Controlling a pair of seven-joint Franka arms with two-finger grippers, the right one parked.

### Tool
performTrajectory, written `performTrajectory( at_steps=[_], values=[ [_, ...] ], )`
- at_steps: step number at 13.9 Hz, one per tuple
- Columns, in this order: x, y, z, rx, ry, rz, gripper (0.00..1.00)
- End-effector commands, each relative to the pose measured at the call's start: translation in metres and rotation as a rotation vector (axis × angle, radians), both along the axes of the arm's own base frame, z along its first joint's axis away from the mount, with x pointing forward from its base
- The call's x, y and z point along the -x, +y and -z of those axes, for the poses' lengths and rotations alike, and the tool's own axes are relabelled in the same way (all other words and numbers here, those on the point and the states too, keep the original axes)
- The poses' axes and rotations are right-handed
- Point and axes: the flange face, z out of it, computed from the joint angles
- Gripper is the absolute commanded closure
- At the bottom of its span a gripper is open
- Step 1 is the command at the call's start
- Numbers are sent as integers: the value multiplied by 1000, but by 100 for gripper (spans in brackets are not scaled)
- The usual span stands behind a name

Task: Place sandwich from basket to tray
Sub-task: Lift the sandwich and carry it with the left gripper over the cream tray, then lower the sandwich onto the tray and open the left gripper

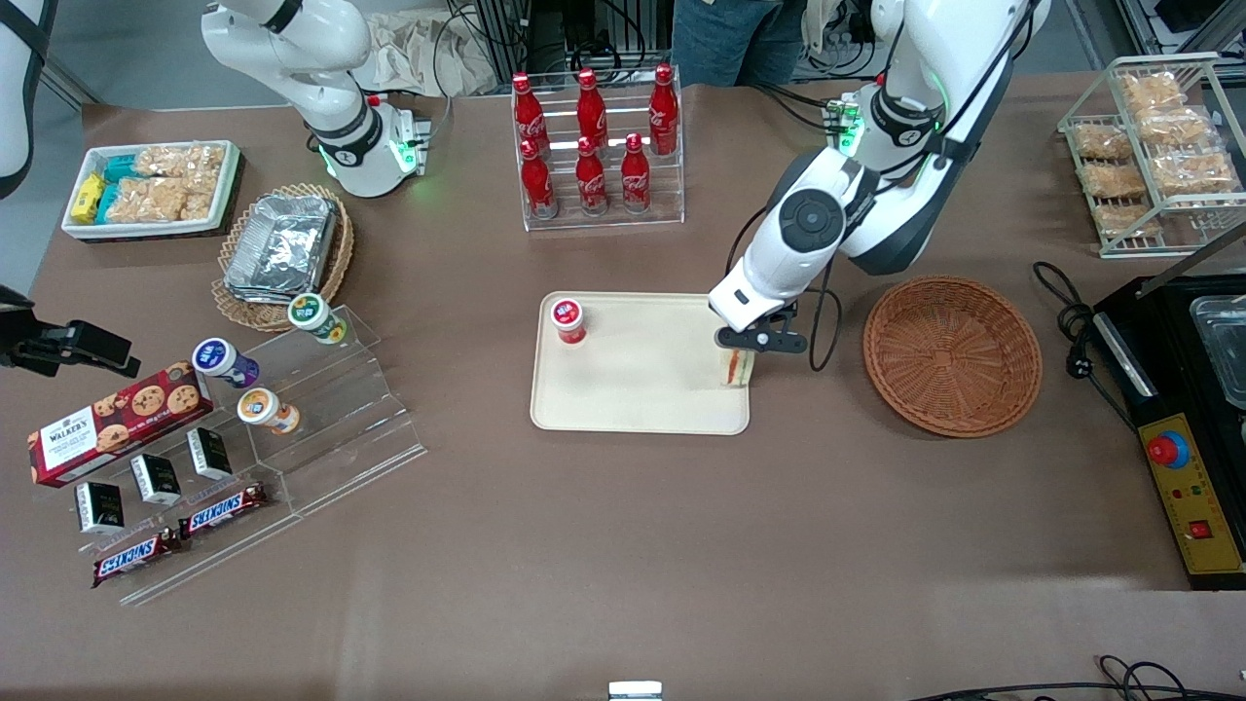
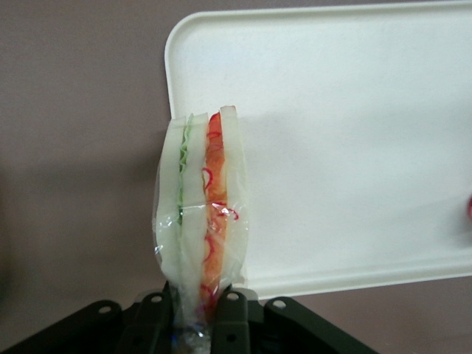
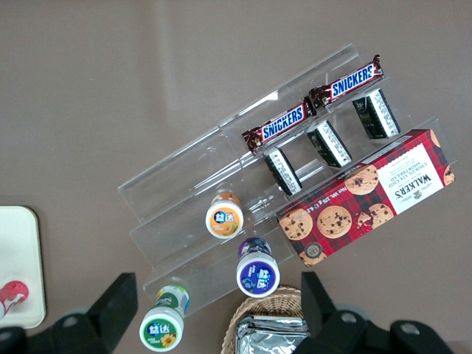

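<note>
The sandwich (image 1: 739,368) is a wrapped white-bread wedge with orange-red and green filling, held upright at the tray's edge nearest the basket. In the left wrist view the sandwich (image 2: 203,214) hangs over the tray's rim. My left gripper (image 1: 746,343) is shut on the sandwich's wrapped end, just above the tray; it also shows in the left wrist view (image 2: 199,324). The cream-beige tray (image 1: 642,399) lies mid-table; its corner shows in the left wrist view (image 2: 332,147). The reddish-brown basket (image 1: 952,353) stands empty beside the tray, toward the working arm's end.
A red-lidded cup (image 1: 568,320) stands on the tray. A rack of cola bottles (image 1: 596,146) stands farther from the front camera. A black appliance (image 1: 1188,409) and a cable (image 1: 1066,321) lie at the working arm's end. Snack stands (image 1: 224,428) lie toward the parked arm's end.
</note>
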Motion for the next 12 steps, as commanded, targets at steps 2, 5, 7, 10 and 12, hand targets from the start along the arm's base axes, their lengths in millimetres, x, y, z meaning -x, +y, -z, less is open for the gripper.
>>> performTrajectory(
  at_steps=[2, 5, 7, 10, 12],
  values=[
    [0, -11, 27, -23, -28, -6, 100],
    [7, -25, 36, -15, -35, -6, 100],
    [7, -27, 40, -14, -39, -12, 100],
    [5, -26, 53, -55, -66, 57, 0],
    [-2, -26, 47, -56, -75, 1, 0]
  ],
)
